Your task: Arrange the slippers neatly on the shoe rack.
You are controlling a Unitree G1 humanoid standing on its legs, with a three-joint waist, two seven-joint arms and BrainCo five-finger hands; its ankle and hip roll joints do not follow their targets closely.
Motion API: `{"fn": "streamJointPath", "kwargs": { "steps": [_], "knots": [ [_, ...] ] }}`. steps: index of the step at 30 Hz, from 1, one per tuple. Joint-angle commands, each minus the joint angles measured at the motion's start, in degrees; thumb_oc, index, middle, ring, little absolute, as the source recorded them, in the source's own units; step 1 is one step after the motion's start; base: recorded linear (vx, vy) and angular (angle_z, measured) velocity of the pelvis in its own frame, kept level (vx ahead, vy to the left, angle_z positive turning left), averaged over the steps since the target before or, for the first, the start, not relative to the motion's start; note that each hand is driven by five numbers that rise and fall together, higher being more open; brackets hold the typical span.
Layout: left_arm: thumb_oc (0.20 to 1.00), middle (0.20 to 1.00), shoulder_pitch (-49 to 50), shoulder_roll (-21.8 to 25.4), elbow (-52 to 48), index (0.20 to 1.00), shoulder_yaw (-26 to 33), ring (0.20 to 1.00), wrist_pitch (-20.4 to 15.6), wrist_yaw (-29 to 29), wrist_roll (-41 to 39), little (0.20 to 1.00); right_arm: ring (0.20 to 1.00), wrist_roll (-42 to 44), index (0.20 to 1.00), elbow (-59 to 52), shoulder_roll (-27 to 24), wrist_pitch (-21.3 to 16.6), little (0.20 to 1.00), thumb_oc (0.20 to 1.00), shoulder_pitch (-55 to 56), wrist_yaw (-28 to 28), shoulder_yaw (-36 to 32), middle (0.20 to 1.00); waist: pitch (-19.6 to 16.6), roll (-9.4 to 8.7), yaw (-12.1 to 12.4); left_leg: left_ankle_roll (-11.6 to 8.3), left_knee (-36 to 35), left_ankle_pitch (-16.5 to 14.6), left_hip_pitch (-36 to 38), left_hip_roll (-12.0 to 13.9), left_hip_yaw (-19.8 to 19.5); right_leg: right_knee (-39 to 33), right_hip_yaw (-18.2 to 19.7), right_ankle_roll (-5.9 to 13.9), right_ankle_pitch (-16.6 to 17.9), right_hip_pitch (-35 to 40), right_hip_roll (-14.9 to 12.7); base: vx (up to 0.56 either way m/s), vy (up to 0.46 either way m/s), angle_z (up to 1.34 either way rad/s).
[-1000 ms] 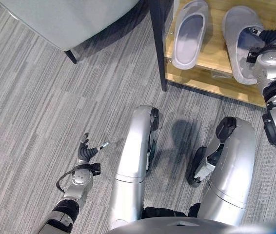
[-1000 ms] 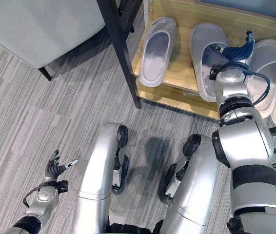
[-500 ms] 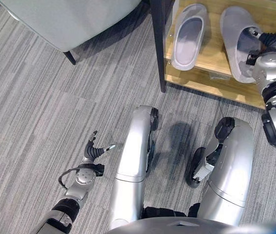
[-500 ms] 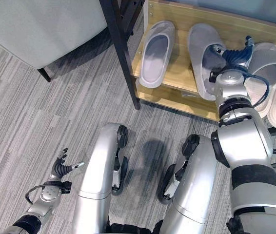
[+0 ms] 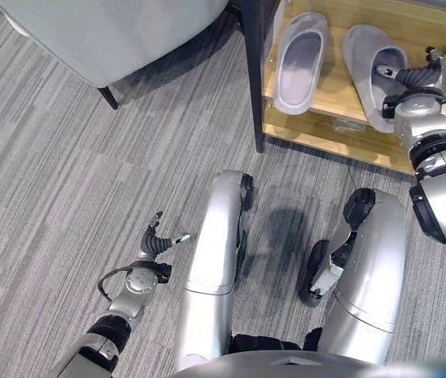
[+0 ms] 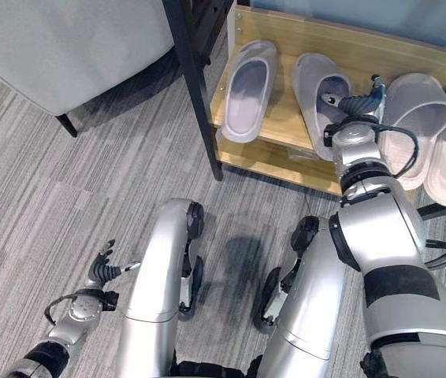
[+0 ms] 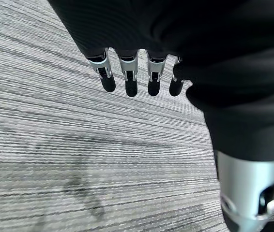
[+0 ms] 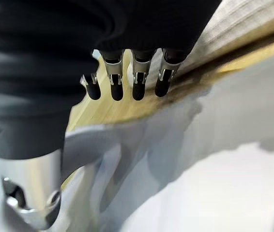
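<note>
Two pale lilac-grey slippers of smooth moulded foam stand side by side on the light wooden shelf [image 6: 286,150] of the shoe rack, toes pointing away from the robot: the left slipper [image 6: 246,90] lies alone near the black metal post [image 6: 195,87] of the rack, and the right slipper [image 6: 315,98] has the robot's right hand [image 6: 353,106] at its opening. The fingers [image 8: 117,82] of this hand are stretched out, loose and fairly wide, above the slipper and the wood grain, not closed around anything. Just beside it, further right on the shelf, lie two off-white slippers [image 6: 412,126] with broad rounded straps. The left hand [image 5: 158,242] hangs low over the grey striped carpet [image 5: 57,181], fingers relaxed and spread, holding nothing. A light grey upholstered seat [image 5: 105,31] on dark legs stands to the left of the rack.
</note>
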Motion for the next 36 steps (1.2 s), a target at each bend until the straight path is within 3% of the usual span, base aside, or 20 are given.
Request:
{"fn": "streamJointPath", "kwargs": {
  "steps": [1, 9, 17, 36],
  "knots": [
    [1.0, 1.0, 3.48, 0.36, -3.29, 1.0, -1.7, 1.0, -0.82, 0.78, 1.58, 1.0, 1.0, 5.63, 1.0, -3.29, 3.77, -3.45, 1.0, 1.0, 2.91, -1.0, -1.78, 1.0, -5.74, 0.47, 2.92, 1.12, 2.4, 1.2, -2.96, -1.15, -4.35, 0.15, 8.91, -1.92, 7.18, 1.34, 3.38, 0.01, 0.02, -0.05],
    [1.0, 1.0, 2.5, -1.07, -0.35, 1.0, -1.46, 1.0, 0.4, 2.12, 1.0, 1.0, 1.0, 6.83, 1.0, -11.1, 11.22, -4.89, 1.0, 1.0, 8.1, -3.87, -2.98, 1.0, -7.08, 0.38, 0.5, 0.78, 3.26, 1.5, -2.95, -0.84, -4.31, 1.04, 9.2, -1.77, 7.59, 1.42, 4.17, 0.01, 0.006, -0.07],
    [1.0, 1.0, 1.19, -1.64, 1.04, 1.0, -1.57, 1.0, 1.55, 3.96, 1.48, 1.0, 1.0, 8.2, 1.0, -16.95, 15.47, -5.78, 1.0, 1.0, 8.38, -4.46, -0.45, 1.0, -5.83, 0.25, -0.94, 0.98, 5.35, 0.85, -2.96, -0.33, -3.9, 3.13, 9.87, -1.74, 7.83, 1.0, 5.04, 0.0, 0.003, -0.05],
    [1.0, 1.0, -0.33, -2.67, 4.35, 1.0, -3.34, 1.0, 1.23, 4.96, 2.52, 1.0, 1.0, 10.98, 1.0, -14.49, 16.51, -6.63, 1.0, 1.0, 5.44, -3.46, 0.58, 1.0, -6.28, 0.32, -0.2, 0.98, 6.66, 0.23, -2.96, -0.63, -3.87, 4.72, 10.57, -1.17, 7.92, 1.64, 5.08, 0.0, 0.0, 0.0]
  ]
}}
